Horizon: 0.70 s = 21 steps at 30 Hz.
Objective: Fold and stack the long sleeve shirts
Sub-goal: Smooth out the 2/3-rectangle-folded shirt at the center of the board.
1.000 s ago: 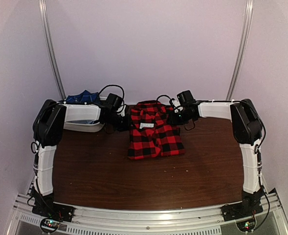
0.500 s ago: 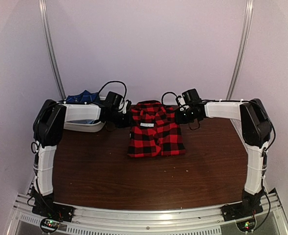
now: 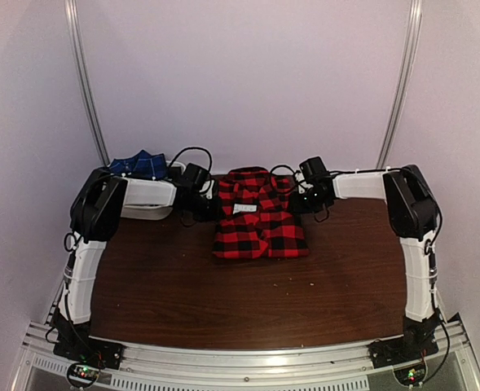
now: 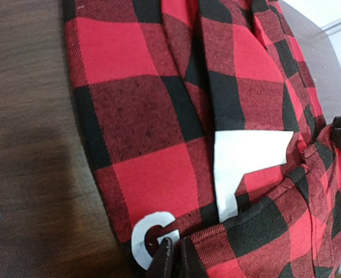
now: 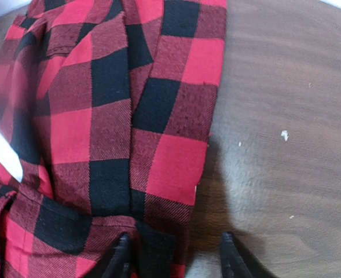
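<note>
Back-left on the table [image 3: 158,293], left arm [image 3: 146,192] partly hides navy shirt [image 3: 139,164].

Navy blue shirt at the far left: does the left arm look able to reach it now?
Probably yes. The navy blue shirt lies uncovered just behind the left arm's own forearm. The left gripper, jaws shut at the red-and-black shirt, would need to swing back.

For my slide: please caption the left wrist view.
Left jaws shut at the edge of the red-and-black shirt, beside its white letters.
</note>
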Each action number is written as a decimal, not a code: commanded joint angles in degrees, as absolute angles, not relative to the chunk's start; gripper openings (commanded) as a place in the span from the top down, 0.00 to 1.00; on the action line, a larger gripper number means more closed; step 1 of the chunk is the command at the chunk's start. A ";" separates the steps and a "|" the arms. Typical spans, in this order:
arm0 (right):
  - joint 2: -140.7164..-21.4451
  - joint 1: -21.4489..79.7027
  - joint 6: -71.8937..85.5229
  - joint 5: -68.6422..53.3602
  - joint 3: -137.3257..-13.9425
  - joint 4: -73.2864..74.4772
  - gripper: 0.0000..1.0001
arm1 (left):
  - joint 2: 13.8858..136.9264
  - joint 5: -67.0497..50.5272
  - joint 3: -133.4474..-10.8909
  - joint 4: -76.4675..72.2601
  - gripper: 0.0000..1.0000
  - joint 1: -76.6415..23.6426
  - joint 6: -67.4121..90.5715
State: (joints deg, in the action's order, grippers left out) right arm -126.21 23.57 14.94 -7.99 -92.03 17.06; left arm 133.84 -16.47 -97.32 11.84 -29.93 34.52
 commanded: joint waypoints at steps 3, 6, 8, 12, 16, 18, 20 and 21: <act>-117.80 24.90 13.36 0.22 -93.87 22.16 0.36 | 132.44 -13.67 -99.14 12.68 0.79 -29.53 34.22; -114.43 27.18 12.93 3.16 -92.37 23.34 0.34 | 129.85 -10.37 -99.18 14.47 0.61 -29.53 33.72; -112.85 28.78 13.21 3.95 -91.07 23.72 0.34 | 127.44 -7.59 -98.82 16.29 0.53 -29.53 33.32; -111.11 31.56 13.53 1.74 -87.78 21.94 0.37 | 121.79 -3.43 -96.03 18.17 0.45 -29.74 33.12; -113.46 33.73 13.50 0.74 -86.60 21.26 0.44 | 117.87 -4.06 -91.41 18.26 0.45 -30.99 33.95; -115.03 33.90 13.89 0.43 -85.57 20.80 0.44 | 116.76 -6.47 -88.88 16.76 0.49 -32.18 34.79; -116.16 33.93 14.41 0.12 -83.80 19.33 0.45 | 115.97 -8.87 -85.74 13.92 0.52 -33.83 35.36; -116.70 33.90 14.71 0.14 -82.85 18.24 0.45 | 115.99 -10.12 -84.90 12.65 0.54 -34.85 35.85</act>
